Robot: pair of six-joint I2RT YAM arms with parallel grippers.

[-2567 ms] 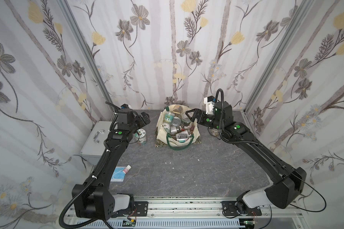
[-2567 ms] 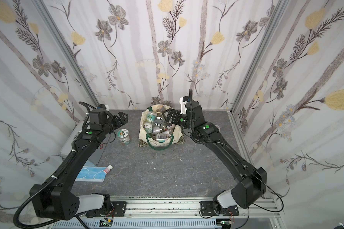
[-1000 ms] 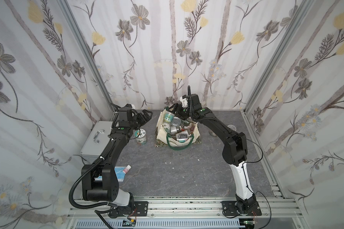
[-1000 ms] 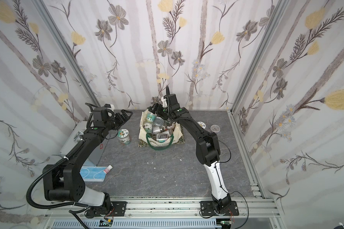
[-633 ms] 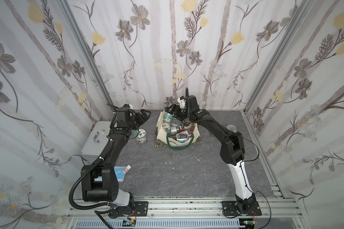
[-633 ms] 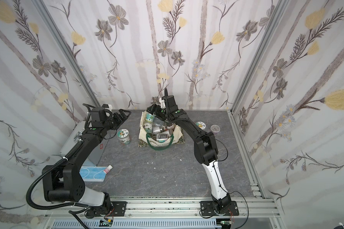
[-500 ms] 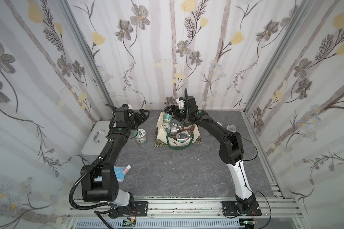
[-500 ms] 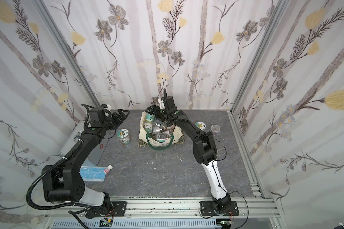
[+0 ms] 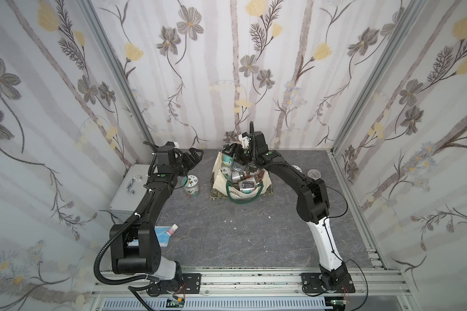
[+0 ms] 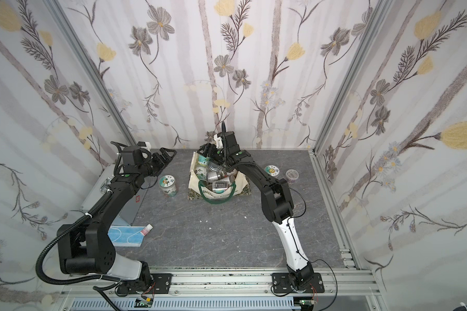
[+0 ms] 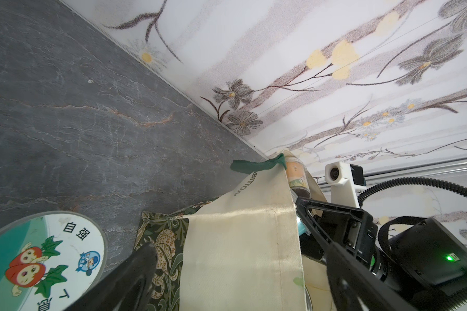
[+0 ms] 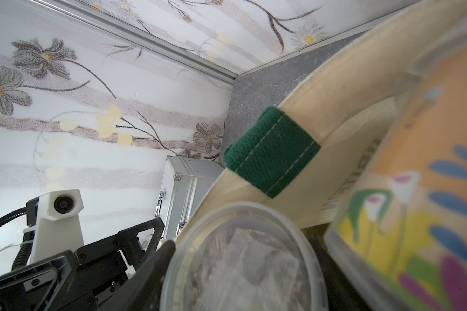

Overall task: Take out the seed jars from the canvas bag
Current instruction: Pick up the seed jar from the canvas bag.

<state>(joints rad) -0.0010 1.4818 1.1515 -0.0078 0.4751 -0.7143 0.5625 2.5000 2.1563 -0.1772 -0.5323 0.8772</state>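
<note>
**A:** Where are the seed jars [image 9: 237,176] [image 10: 215,172] in both top views?

**B:** Most are heaped in the canvas bag [image 9: 239,193] [image 10: 213,192], which stands near the back wall. A lone jar [image 9: 192,185] [image 10: 168,184] stands on the table [image 9: 240,237] beside the bag, on the left arm's side. Two more jars [image 9: 313,173] [image 10: 291,174] stand apart on the other side.

**A:** And the arms?

**B:** The left gripper [image 9: 196,156] [image 10: 170,156] hangs between the silver case [image 9: 127,188] and the bag. Its fingers are spread wide and hold nothing. The right gripper [image 9: 231,150] [image 10: 208,152] reaches into the bag's far corner.

**A:** What about the left wrist view?

**B:** It shows the lone jar's pictured lid [image 11: 42,258], the bag's cream wall and the right gripper at the bag's mouth.

**A:** And the right wrist view?

**B:** A clear-lidded jar [image 12: 240,258] sits close up, with one dark finger [image 12: 151,266] at its rim. An orange-labelled jar [image 12: 415,188] is beside it. I cannot tell whether the fingers grip anything.
</note>
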